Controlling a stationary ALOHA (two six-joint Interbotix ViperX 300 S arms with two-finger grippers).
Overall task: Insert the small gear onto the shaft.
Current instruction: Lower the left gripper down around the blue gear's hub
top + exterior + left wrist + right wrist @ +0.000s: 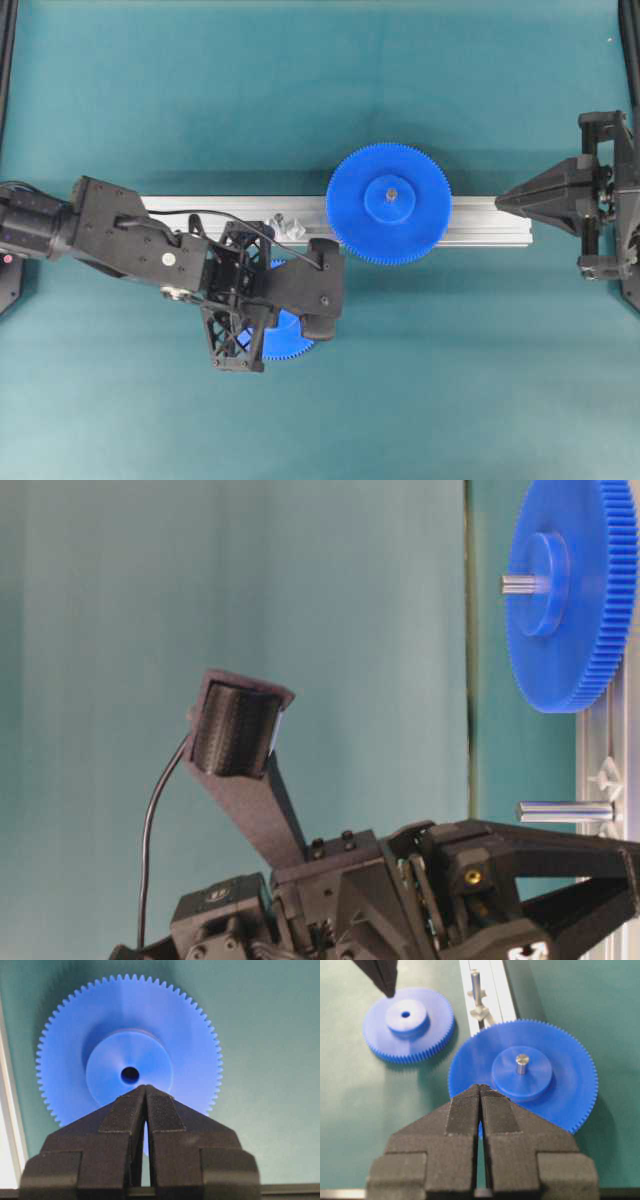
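The small gear [129, 1035] lies flat on the teal mat, hub and dark centre hole facing up. In the overhead view it [290, 345] is mostly hidden under my left arm. My left gripper [145, 1088] is shut and empty, pointing down over the hub just beside the hole. In the right wrist view its tips [387, 987] sit above the small gear [407, 1025]; whether they touch is unclear. The shaft [475, 982] stands bare on the rail [480, 222], seen also as a shaft [565, 810]. My right gripper [480, 1088] is shut and empty, at the rail's right end [503, 200].
A wider blue gear [388, 203] sits on the aluminium rail with a grey pin through its hub [521, 1062], just right of the shaft [283, 226]. Black frame posts stand at the left and right table edges.
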